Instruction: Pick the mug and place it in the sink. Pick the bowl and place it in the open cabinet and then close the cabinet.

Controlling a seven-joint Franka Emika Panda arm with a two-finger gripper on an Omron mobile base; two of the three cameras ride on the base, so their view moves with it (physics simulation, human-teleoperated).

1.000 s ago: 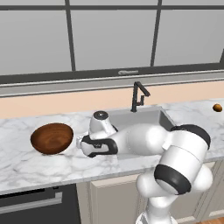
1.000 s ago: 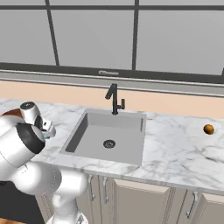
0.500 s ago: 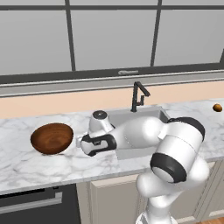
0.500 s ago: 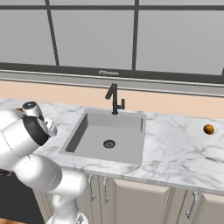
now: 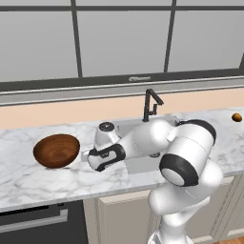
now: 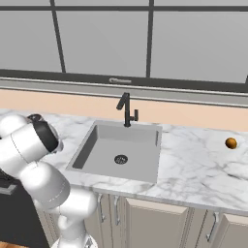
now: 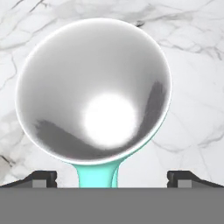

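Note:
In the hand view the mug [image 7: 94,89] lies right below me on the marble: white inside, teal outside, its teal handle pointing between my fingertips [image 7: 43,178]. My gripper [image 7: 112,179] is open, its tips wide apart on either side of the handle and touching nothing. In the left base view the gripper [image 5: 87,156] hangs low over the counter just right of the dark wooden bowl [image 5: 56,150]. The grey sink [image 6: 118,150] lies to the right of the hand. The cabinet is below the counter.
A black faucet [image 6: 127,109] stands behind the sink. A small brown-orange round object [image 6: 231,143] sits on the counter far right. A window runs along the back wall. Beige lower cabinet doors [image 6: 160,223] and a dark appliance front [image 5: 33,224] lie below the counter edge.
The hand has stayed almost in place beside the bowl with its jaws open. The arm's elbow and upper links have swung toward the left.

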